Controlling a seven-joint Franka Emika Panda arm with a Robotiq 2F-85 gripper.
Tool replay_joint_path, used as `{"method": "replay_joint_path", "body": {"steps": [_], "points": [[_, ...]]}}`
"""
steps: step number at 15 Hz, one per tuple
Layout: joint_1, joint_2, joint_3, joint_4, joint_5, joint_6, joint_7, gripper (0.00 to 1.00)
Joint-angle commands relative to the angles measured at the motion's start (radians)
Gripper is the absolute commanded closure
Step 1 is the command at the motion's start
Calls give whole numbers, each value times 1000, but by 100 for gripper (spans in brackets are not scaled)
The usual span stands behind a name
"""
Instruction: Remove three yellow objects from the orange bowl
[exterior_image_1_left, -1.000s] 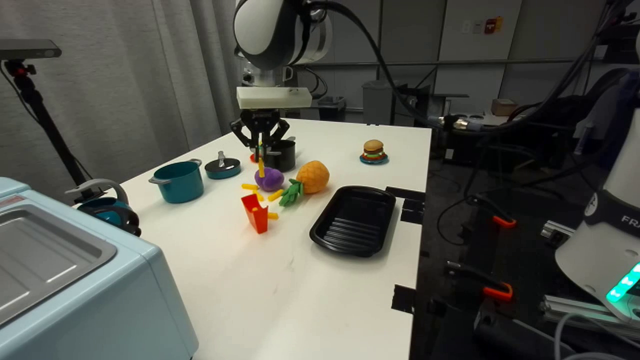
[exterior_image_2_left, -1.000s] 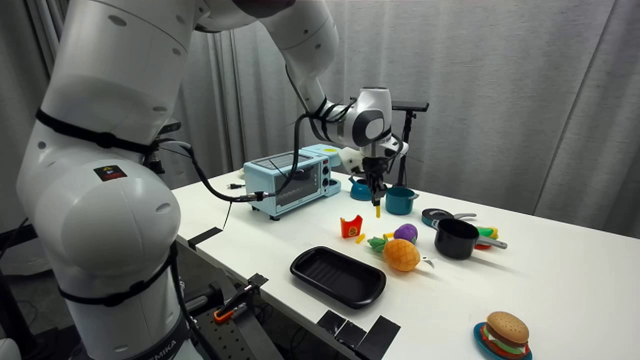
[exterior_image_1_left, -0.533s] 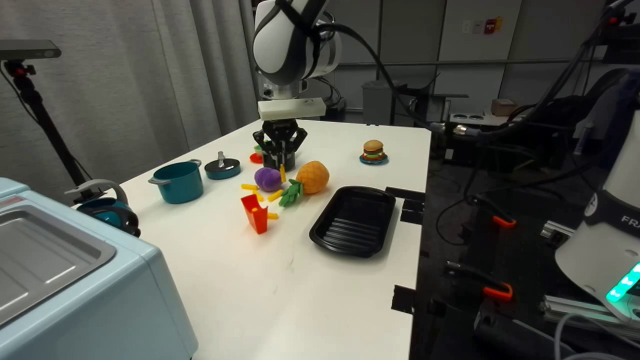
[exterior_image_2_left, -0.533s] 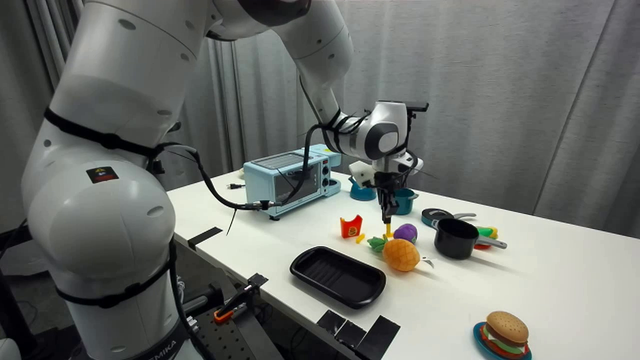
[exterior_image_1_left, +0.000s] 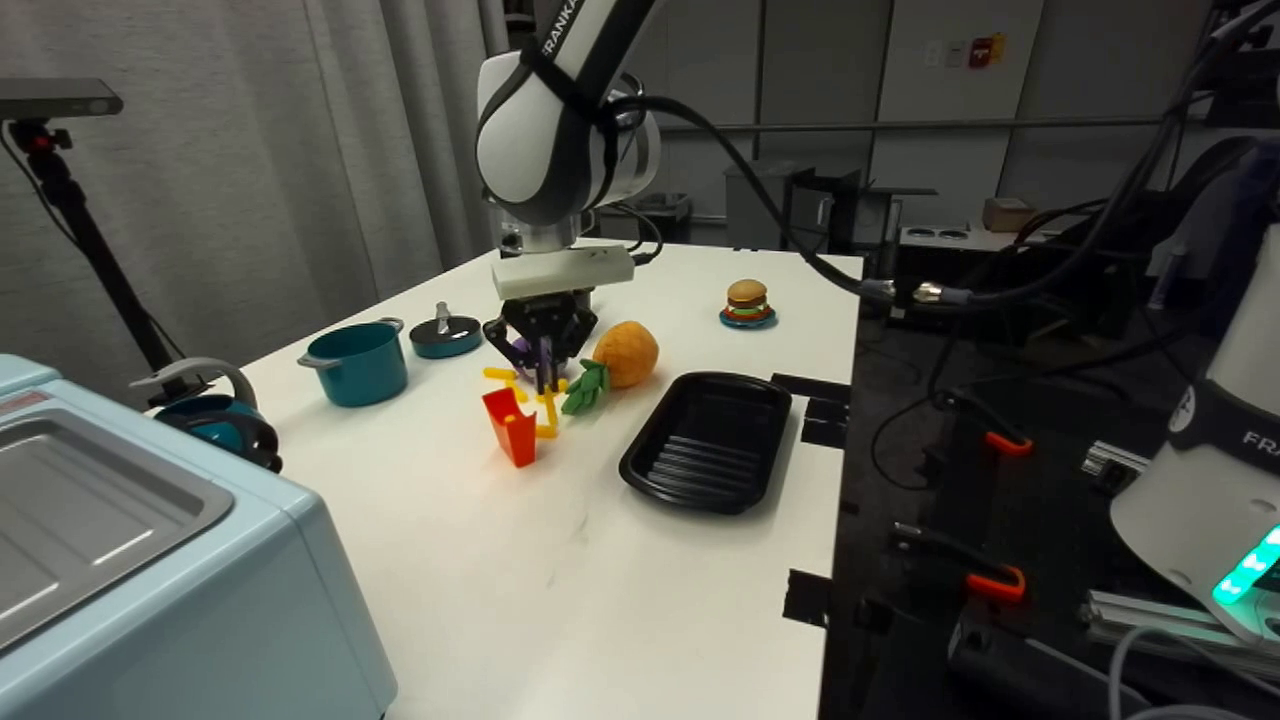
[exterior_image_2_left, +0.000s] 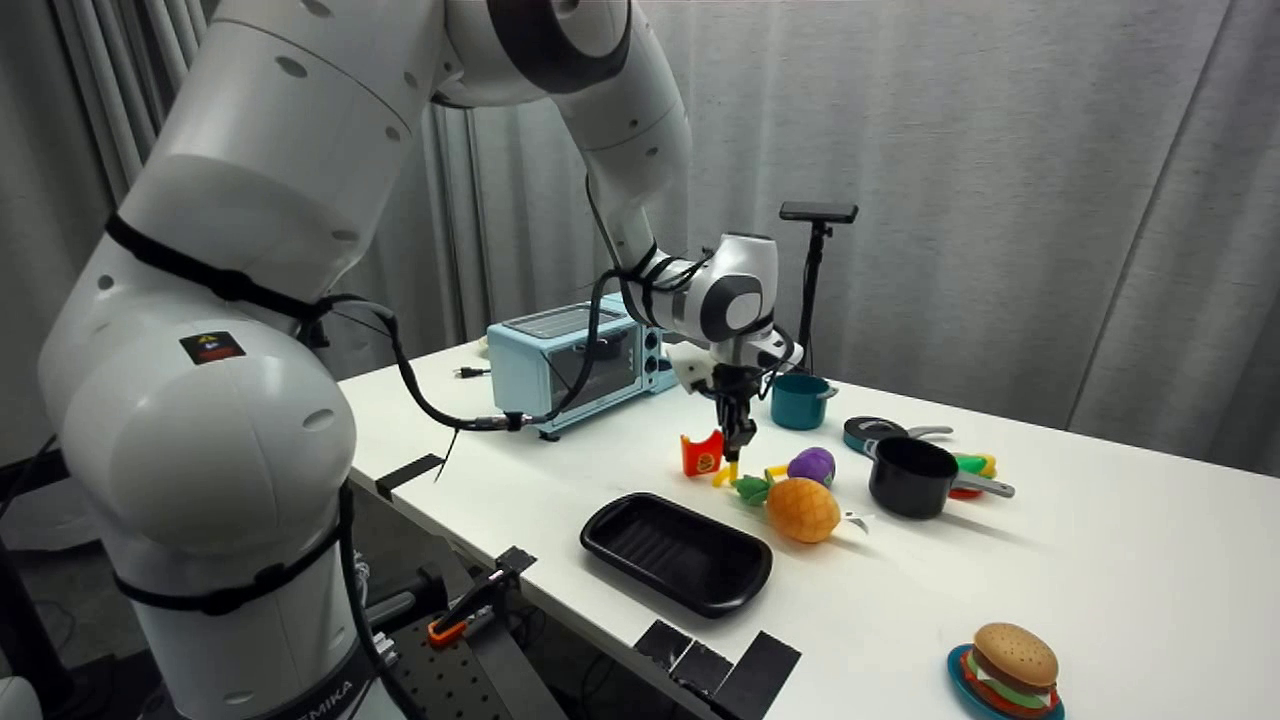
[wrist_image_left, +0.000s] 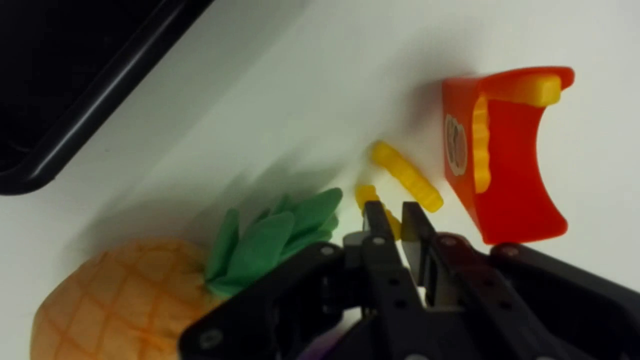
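The orange bowl is a small red-orange cup-like box, upright on the table in both exterior views (exterior_image_1_left: 512, 430) (exterior_image_2_left: 702, 456). In the wrist view the box (wrist_image_left: 520, 185) holds two yellow pieces (wrist_image_left: 481, 145). My gripper (exterior_image_1_left: 546, 385) is low over the table beside the box, on the pineapple's side. Its fingers (wrist_image_left: 393, 215) are shut on one yellow piece (wrist_image_left: 366, 195), which points down below the tips; whether it touches the table I cannot tell. A loose yellow piece (wrist_image_left: 407, 176) lies between the gripper and the box. More loose yellow pieces (exterior_image_1_left: 500, 374) lie near the purple piece.
A toy pineapple (exterior_image_2_left: 803, 511) lies close to the gripper, with the purple piece (exterior_image_2_left: 812, 466) behind it. A black tray (exterior_image_1_left: 707, 443) is near the table edge. A teal pot (exterior_image_1_left: 357, 363), black pot (exterior_image_2_left: 912, 478), burger (exterior_image_2_left: 1014, 665) and blue toaster oven (exterior_image_2_left: 570, 365) also stand there.
My gripper has come down from above and moved toward the red-orange box, with the yellow piece still in its fingers. The other things have not visibly moved.
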Motion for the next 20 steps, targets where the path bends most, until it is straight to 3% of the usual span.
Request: {"method": "replay_joint_path", "body": {"steps": [1, 5, 6, 7, 15, 20], "points": [[6, 28, 3, 44, 20, -17, -6, 97], [14, 35, -11, 57, 10, -10, 7, 97], [15, 36, -13, 58, 10, -11, 10, 62], [15, 38, -13, 60, 11, -12, 11, 61], [-16, 32, -25, 85, 13, -30, -15, 2], [-5, 10, -24, 75, 15, -22, 5, 0]]}}
